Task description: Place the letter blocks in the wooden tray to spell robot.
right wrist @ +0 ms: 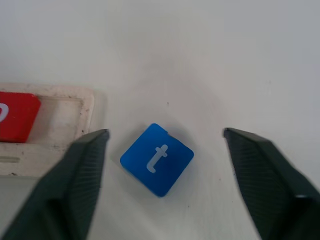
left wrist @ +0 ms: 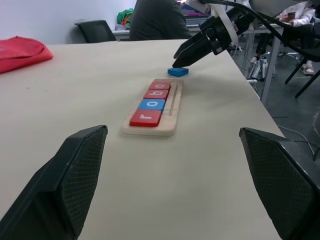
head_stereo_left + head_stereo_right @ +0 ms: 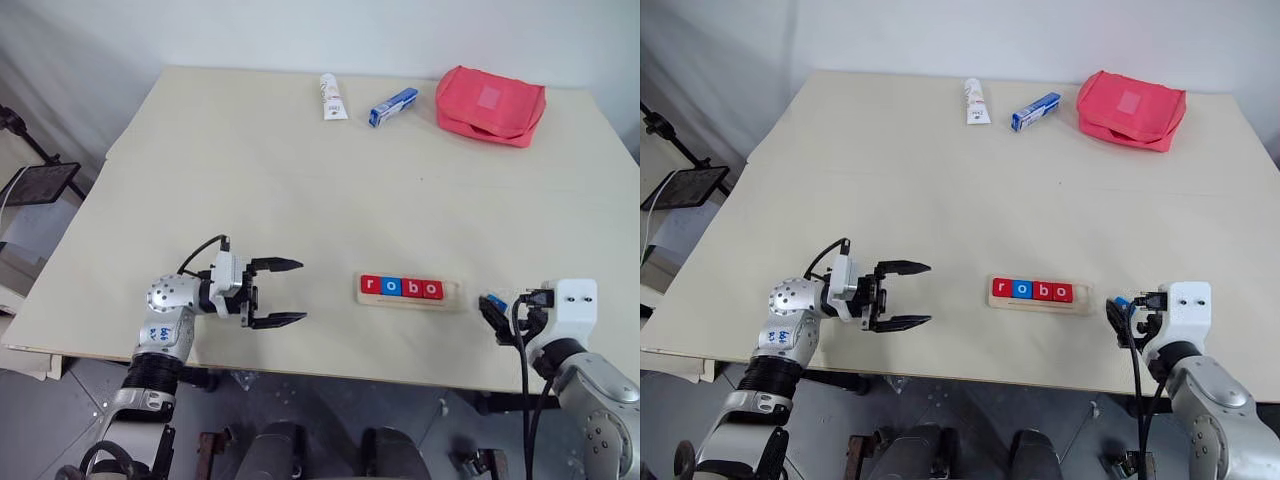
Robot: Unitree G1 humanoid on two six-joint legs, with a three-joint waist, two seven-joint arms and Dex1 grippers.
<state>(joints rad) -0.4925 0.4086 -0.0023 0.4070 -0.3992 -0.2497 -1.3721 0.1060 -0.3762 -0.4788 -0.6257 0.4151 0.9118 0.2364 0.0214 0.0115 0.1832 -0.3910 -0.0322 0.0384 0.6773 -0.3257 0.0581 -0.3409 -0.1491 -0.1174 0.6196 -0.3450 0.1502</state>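
Four letter blocks (image 3: 400, 287) reading "robo" sit in the wooden tray (image 3: 450, 293); its right-end slot is empty. The blue "t" block (image 1: 157, 159) lies skewed on the tabletop (image 3: 300, 180) just beyond that end, between the wide-open fingers of the empty right pincer (image 1: 165, 185). Next step: close on the block, square it, and seat it in the slot; the left pincer (image 3: 285, 293) hangs open and empty.

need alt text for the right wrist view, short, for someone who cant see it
A blue tile with a white letter t lies flat on the pale table, turned at an angle, between the two open black fingers of the right hand, touching neither. Beside it is the empty end of the wooden tray, with a red tile further along in it.
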